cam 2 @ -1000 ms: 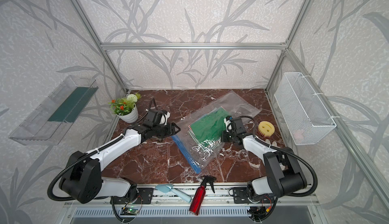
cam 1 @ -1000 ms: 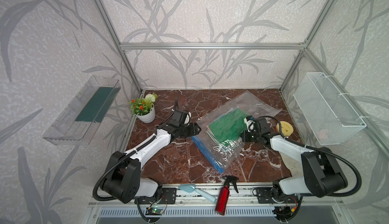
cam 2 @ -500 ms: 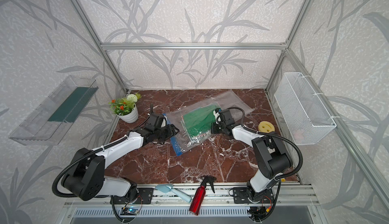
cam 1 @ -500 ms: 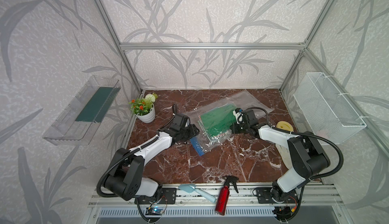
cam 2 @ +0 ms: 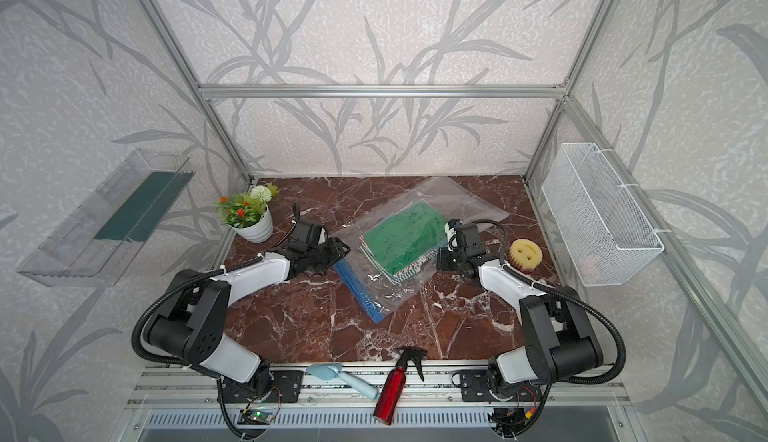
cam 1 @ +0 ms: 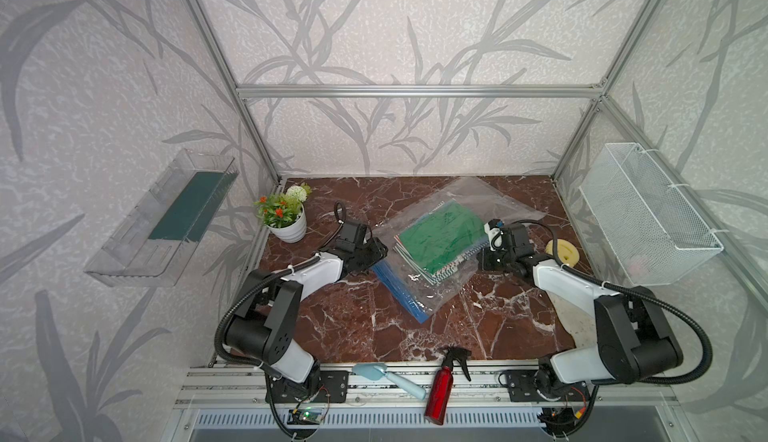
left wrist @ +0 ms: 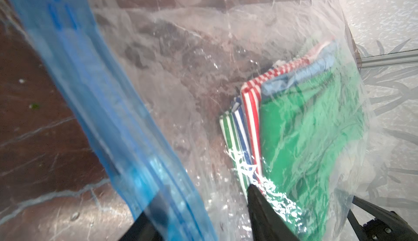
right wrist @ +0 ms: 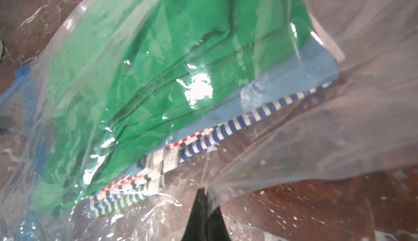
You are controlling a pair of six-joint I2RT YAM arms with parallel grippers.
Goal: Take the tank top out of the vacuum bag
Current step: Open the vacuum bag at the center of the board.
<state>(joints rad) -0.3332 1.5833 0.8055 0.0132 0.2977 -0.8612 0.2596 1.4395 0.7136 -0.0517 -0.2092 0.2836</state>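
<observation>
1. We see the bag (cam 1: 490, 203) centred on the table (cam 1: 332, 323), green top (cam 1: 440, 236) inside.
2. Right gripper (right wrist: 203, 191), at the bag's 3 o'clock, pinches its plastic tight.
3. Left gripper (cam 1: 379, 249), at 9 o'clock, gapes around the zip (cam 1: 397, 292).

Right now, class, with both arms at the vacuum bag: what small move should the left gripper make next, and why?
Probably close the left gripper on the blue zip strip: its jaws stand apart astride that edge of the vacuum bag, while the right gripper is shut on the clear plastic, bracing it.
</observation>
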